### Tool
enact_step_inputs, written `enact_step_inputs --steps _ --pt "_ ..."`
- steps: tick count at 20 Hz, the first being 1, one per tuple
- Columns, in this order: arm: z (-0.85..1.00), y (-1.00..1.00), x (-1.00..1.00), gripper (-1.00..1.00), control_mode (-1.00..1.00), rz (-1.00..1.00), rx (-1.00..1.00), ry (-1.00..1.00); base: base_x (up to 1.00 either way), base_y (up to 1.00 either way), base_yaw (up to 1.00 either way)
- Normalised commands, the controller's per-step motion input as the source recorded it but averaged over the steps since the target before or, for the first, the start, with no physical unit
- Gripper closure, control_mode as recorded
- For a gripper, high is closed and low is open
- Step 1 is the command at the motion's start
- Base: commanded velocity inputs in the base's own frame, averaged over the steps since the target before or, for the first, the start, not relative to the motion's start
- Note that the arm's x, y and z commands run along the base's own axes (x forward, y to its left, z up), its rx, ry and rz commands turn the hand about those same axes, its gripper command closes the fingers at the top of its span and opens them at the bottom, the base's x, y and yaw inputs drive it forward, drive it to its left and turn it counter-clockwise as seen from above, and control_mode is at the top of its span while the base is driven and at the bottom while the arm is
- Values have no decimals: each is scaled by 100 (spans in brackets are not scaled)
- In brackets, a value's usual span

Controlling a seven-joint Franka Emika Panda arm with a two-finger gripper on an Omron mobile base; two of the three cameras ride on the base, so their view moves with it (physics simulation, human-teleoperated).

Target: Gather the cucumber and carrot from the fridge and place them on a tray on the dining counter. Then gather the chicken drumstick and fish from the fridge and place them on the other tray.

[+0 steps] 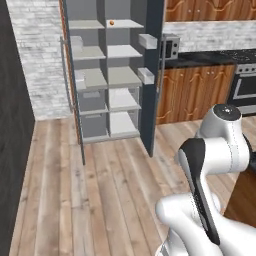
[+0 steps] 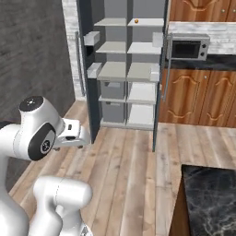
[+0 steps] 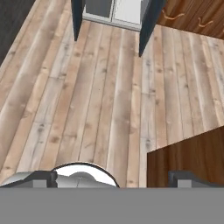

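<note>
The fridge (image 1: 107,75) (image 2: 126,69) stands open across the wooden floor, both doors swung wide, its shelves mostly bare. On the top shelf lies a small orange thing (image 1: 111,22) (image 2: 137,20), possibly the carrot; it is too small to tell. The cucumber, chicken drumstick, fish and trays are out of view. My gripper (image 3: 116,178) hangs open over the floor, fingertips (image 3: 43,177) far apart with nothing between them. The dining counter (image 2: 209,198) with its dark marble top is at the near right, and its wooden side (image 3: 188,153) lies just beside the gripper.
A microwave (image 2: 186,47) sits on the dark counter right of the fridge, above wooden cabinets (image 2: 198,97). A stove (image 1: 245,85) stands further right. A dark wall (image 1: 12,125) bounds the left. Open plank floor (image 3: 100,87) stretches between me and the fridge.
</note>
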Motion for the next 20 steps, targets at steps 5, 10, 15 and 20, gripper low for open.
enact_step_inputs --steps 5,10,15,20 --pt "0 0 0 -100 100 0 0 0 88 -3 8" --pt "0 0 0 -100 100 0 0 0 99 -1 4" --pt "0 0 0 -100 100 0 0 0 96 -2 0" --pt "0 0 0 -100 100 0 0 0 96 -4 0"
